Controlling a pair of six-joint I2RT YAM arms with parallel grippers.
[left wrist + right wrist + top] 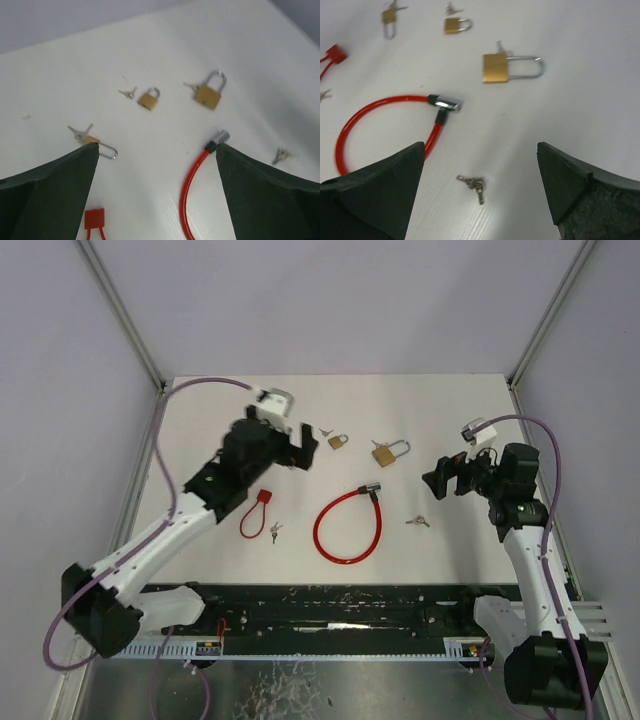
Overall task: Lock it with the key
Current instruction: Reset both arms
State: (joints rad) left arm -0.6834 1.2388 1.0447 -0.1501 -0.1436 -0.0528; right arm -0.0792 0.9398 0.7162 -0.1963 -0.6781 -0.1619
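Top external: white counter (450,410) carries everything. Left hand (156,150) and right hand (481,145) hover released, grasping nothing. Red cable lock (444,101) lies mid-counter, brass padlock (384,454) behind it, key bunch (418,521) to its right.

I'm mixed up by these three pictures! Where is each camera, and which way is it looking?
Top external: above and behind the arms, looking down at the table; both arms, left gripper and right gripper show.
Left wrist: on the left arm, looking down past its fingers at the small brass padlock.
Right wrist: on the right arm, looking down and leftward; fingers frame the keys.
Shared: both wrist views show the red cable lock.
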